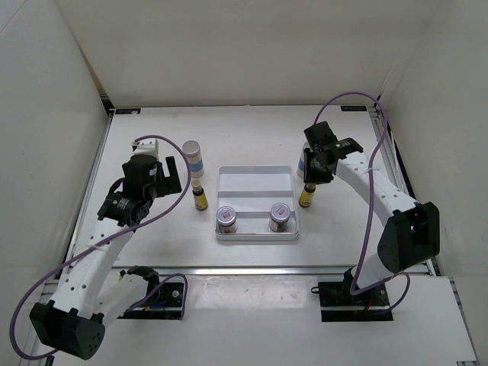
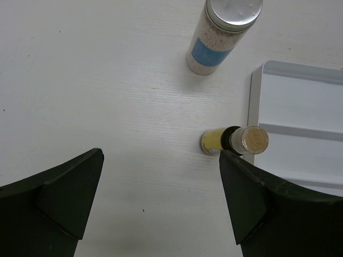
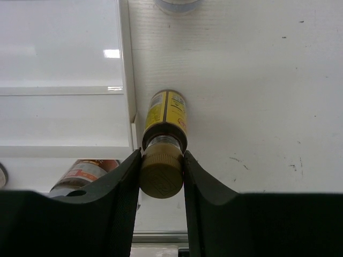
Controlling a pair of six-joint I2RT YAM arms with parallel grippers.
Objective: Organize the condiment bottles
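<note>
Between right jaws, yellow brown-capped bottle (image 3: 164, 140)

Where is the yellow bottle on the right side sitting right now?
In the top view, the yellow bottle stands on the table just off the right edge of the tray, its cap pinched by the right claw.

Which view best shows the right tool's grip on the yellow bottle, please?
The right wrist view: the right tool pinches the yellow bottle at its cap. The top view shows it small; the left wrist view misses it.
</note>
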